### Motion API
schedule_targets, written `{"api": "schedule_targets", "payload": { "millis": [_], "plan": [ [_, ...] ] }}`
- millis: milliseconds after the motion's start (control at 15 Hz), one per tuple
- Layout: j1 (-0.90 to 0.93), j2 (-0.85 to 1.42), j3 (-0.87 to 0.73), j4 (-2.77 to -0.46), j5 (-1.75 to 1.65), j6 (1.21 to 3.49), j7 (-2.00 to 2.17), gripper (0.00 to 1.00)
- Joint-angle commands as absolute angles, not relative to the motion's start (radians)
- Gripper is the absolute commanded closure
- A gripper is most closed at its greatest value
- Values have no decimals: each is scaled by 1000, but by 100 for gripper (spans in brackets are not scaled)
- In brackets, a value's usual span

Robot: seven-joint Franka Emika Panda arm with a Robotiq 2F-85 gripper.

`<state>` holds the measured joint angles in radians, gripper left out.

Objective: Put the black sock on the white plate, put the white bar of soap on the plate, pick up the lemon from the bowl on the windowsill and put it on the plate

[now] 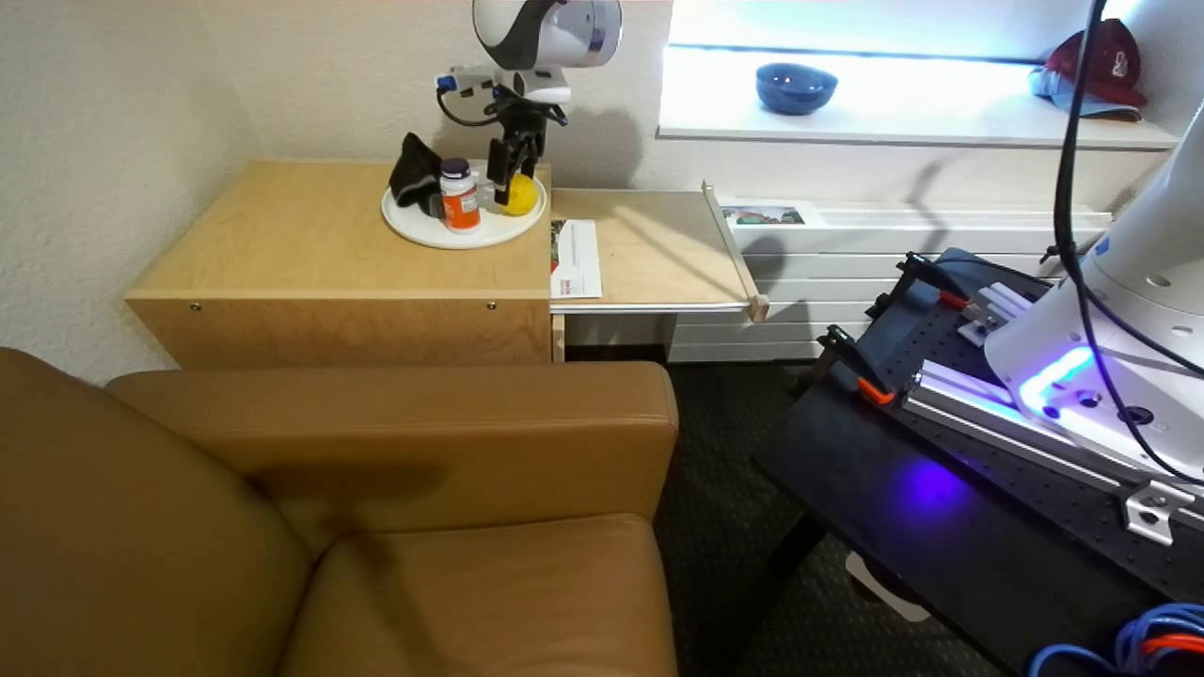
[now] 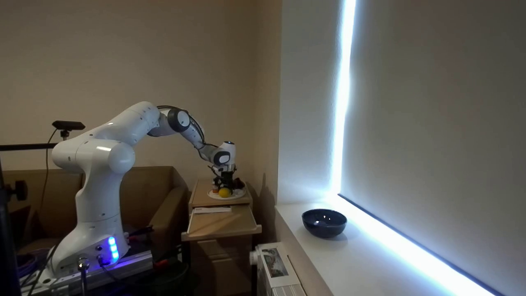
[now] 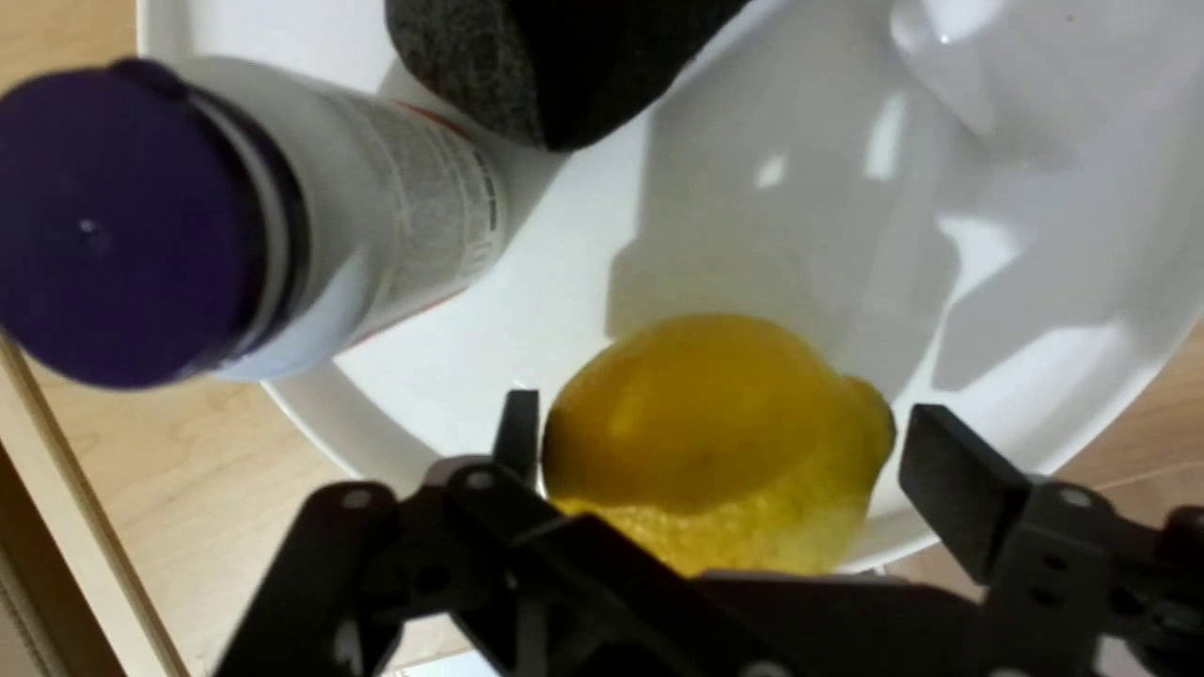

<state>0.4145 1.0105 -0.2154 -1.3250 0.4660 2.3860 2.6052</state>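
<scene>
Jaws stand parted, the lemon (image 3: pixel 715 432) between them on the white plate (image 3: pixel 555 291); judged firm, slippery, best gripped mid-body.

A tan leather sofa (image 1: pixel 489 602) stands with its armrest (image 1: pixel 451 404) just beside a pale wooden cabinet (image 1: pixel 301 226), whose pull-out leaf (image 1: pixel 658 268) is extended. Textured, pale walls (image 1: pixel 357 75) rise behind. Near the leaf runs a white slatted radiator (image 1: pixel 837 268); the floor (image 1: pixel 720 423) is dark and carpeted. In an exterior view, cold, bright light (image 2: pixel 342 115) spills along the side and bottom of a lowered roller blind (image 2: pixel 435 123).
</scene>
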Motion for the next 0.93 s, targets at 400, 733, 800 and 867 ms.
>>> {"api": "schedule_targets", "payload": {
  "millis": [400,733,800,867],
  "plan": [
    [295,892,-123,-1360,482,2452,2605,0],
    [94,710,111,-1457,594,2495,2443,0],
    [50,645,156,-1517,640,2510,2378,0],
    [11,599,197,-1560,698,2524,2300,0]
  ]
}}
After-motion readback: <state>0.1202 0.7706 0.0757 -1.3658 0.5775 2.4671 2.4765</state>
